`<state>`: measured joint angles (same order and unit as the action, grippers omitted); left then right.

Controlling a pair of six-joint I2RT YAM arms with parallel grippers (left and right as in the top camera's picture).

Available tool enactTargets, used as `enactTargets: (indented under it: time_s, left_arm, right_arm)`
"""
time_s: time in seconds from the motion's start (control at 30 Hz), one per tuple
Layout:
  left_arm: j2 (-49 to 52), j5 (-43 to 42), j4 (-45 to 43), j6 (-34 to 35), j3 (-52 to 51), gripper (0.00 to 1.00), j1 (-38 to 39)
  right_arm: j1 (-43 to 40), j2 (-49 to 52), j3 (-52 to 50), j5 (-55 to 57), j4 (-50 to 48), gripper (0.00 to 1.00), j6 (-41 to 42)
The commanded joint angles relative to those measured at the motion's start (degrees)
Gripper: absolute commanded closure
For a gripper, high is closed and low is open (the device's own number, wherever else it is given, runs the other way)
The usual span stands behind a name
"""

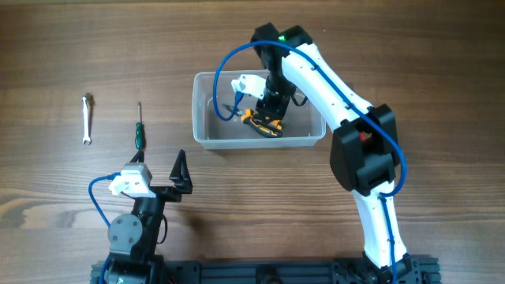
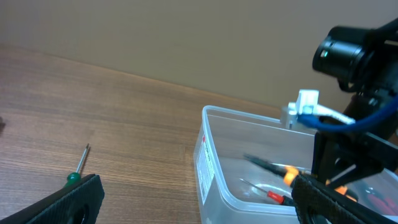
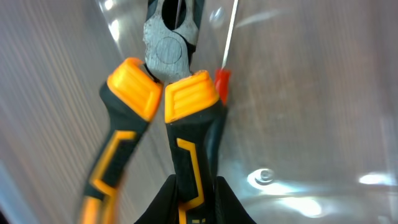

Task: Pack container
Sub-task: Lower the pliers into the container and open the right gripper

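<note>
Overhead, right pincer (image 1: 271, 117) partly hides pliers (image 1: 259, 124) inside container (image 1: 199, 110).

My left arm (image 1: 130, 237) sits folded low over its base, wrist about level. The left claw (image 1: 156, 177) points forward, away from the base, its two black fingers (image 2: 68, 202) spread wide with nothing gripped between them. My right arm (image 1: 347, 110) rises from its base, bends at the elbow and stretches forward and to the left, wrist turned straight down. The right claw (image 1: 270, 118) hangs pointing downward, its fingers pinched tight on one handle of the pliers (image 3: 168, 53).
</note>
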<state>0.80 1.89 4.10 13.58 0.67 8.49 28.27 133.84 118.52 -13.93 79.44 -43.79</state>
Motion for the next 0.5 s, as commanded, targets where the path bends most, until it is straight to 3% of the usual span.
enactTargets:
  time_s: [0.0,0.2,0.47]
  left_arm:
    - [-0.42,0.57,-0.15,-1.18,-0.35,0.00,-0.42]
    - [-0.42,0.57,-0.15,-1.18,-0.35,0.00,-0.42]
    - [-0.42,0.57,-0.17,-1.18,-0.35,0.00,-0.42]
  right_arm:
    - [0.28,0.44,-0.52,-2.01,-0.98,0.85,1.60]
    - [0.28,0.44,-0.52,-2.01,-1.66,0.73,1.97]
    - [0.28,0.44,-0.50,-2.03,-1.62,0.73,3.28]
